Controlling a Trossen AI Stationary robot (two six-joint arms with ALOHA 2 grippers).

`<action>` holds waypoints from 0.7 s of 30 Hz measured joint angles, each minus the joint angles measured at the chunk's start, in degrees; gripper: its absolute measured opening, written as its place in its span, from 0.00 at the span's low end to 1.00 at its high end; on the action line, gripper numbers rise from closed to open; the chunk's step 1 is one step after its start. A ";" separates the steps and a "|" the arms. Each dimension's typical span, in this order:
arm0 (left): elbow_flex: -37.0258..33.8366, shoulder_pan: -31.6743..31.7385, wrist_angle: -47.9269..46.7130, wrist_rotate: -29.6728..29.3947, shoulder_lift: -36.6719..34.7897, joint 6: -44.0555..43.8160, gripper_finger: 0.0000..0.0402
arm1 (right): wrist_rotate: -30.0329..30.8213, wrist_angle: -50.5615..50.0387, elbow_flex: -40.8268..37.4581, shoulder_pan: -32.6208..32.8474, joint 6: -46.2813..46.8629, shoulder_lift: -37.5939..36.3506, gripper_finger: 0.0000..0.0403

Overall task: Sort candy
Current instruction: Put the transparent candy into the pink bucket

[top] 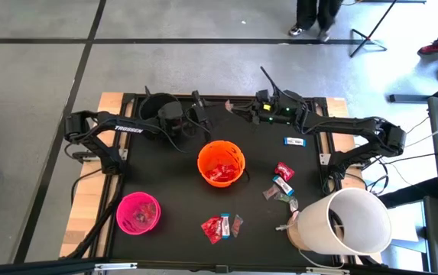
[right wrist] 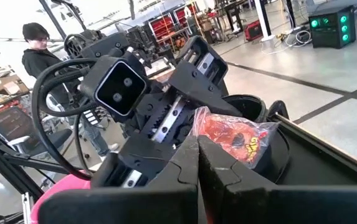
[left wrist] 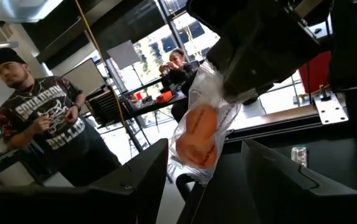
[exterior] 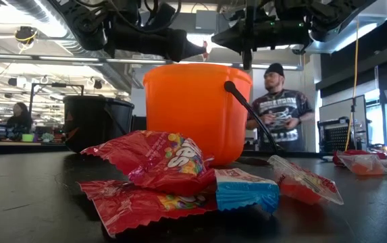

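The right pincer [right wrist: 198,140] is shut tight on a see-through candy packet [right wrist: 228,134] with red and orange sweets inside. It holds the packet up in the air. The left pincer [left wrist: 204,149] faces it with its two fingers [left wrist: 138,177] wide apart, and the packet hangs between them. The black bucket [top: 157,107] sits just beside the left pincer. The orange bucket [top: 221,163] stands near both pincers. More candy [top: 221,227] lies on the worktop [top: 173,176], well away from both.
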 joint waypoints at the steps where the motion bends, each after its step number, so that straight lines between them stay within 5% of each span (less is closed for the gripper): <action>1: 0.00 -0.01 -0.03 -0.29 0.00 0.30 0.48 | 0.00 0.04 0.00 0.00 0.00 0.00 0.00; 21: 0.00 -1.23 -1.85 1.57 0.00 2.13 0.48 | 2.03 1.62 0.00 4.06 2.14 1.13 0.00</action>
